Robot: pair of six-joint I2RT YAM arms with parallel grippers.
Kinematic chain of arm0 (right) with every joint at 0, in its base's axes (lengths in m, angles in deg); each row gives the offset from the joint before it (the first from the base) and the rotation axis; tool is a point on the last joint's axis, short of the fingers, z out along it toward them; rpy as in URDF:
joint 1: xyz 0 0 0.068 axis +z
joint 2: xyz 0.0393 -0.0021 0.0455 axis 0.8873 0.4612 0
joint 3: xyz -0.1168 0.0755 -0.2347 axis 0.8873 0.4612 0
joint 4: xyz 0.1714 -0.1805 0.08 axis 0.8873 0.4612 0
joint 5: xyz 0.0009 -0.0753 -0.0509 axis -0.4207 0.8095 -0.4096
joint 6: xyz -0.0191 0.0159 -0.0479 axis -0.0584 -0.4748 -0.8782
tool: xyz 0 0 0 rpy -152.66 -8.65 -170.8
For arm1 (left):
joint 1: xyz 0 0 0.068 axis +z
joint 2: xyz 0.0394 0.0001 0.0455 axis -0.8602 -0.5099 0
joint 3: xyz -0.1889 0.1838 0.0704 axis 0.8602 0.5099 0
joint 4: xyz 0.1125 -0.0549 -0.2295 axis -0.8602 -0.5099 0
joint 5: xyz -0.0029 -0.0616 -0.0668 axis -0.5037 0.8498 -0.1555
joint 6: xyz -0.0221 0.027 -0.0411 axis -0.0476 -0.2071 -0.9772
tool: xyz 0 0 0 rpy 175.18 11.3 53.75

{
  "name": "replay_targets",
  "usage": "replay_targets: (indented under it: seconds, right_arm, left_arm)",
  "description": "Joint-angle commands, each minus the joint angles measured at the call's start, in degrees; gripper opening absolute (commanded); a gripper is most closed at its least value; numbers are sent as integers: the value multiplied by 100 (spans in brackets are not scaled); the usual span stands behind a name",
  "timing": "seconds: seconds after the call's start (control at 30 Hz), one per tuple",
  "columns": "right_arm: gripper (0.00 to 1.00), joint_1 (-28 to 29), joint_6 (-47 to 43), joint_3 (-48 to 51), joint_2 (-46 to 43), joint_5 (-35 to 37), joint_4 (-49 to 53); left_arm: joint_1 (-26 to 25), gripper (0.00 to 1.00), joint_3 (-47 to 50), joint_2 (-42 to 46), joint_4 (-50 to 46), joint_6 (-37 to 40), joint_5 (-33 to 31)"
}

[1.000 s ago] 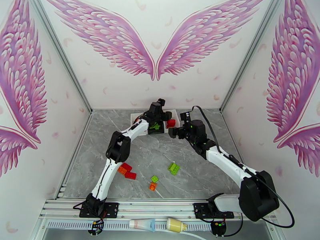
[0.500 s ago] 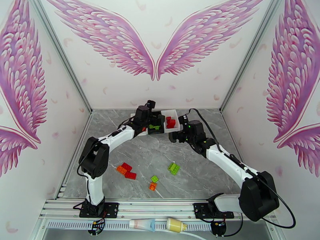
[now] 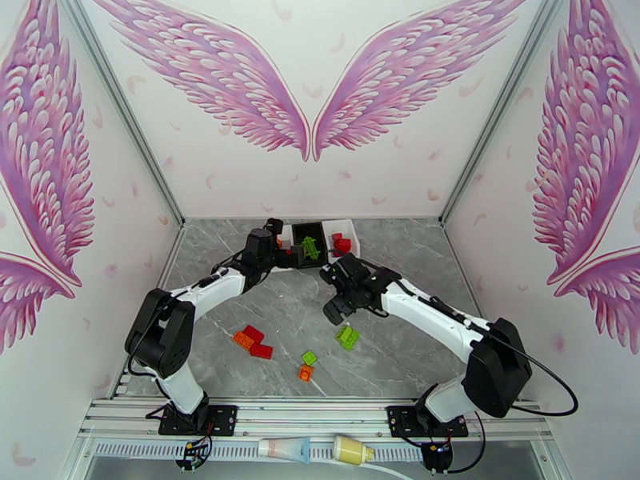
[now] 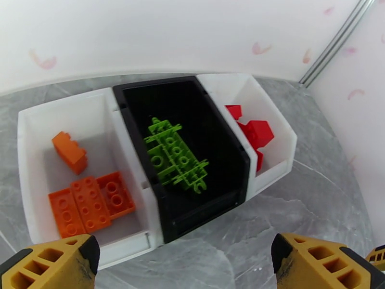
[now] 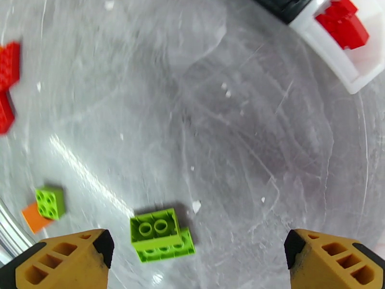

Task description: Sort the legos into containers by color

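Several legos are already sorted in the containers [image 4: 275,168]: orange ones [image 4: 86,201] in the left white box, green ones [image 4: 175,157] in the black middle box, red ones [image 4: 253,133] in the right white box. About 6 lie loose on the tabletop [image 3: 400,354]: a red-and-orange cluster [image 3: 253,342], a green-and-orange pair [image 3: 307,366] and green bricks [image 5: 161,235] just below the right tool [image 5: 195,258]. Both tools gape wide and empty, with the left tool [image 4: 185,258] hovering before the boxes. I judge the sort past halfway.
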Motion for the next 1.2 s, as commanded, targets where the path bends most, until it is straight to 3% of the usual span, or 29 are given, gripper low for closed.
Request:
replay_targets:
  seconds: [0.0, 0.63, 1.03, 1.17]
  right_arm:
    - [99, 118, -483, -260, 387, 257, 844]
    - [97, 261, -745, -620, 1777, -217, 1173]
    - [76, 253, -655, -633, 2054, -344, 1142]
    - [65, 253, -643, -609, 2011, -289, 1140]
  left_arm:
    - [52, 99, 98, 356, 94, -53, -9]
    - [90, 99, 261, 346, 172, -70, -64]
    - [88, 99, 200, 298, 94, -53, -3]
    - [82, 99, 190, 298, 94, -62, -4]
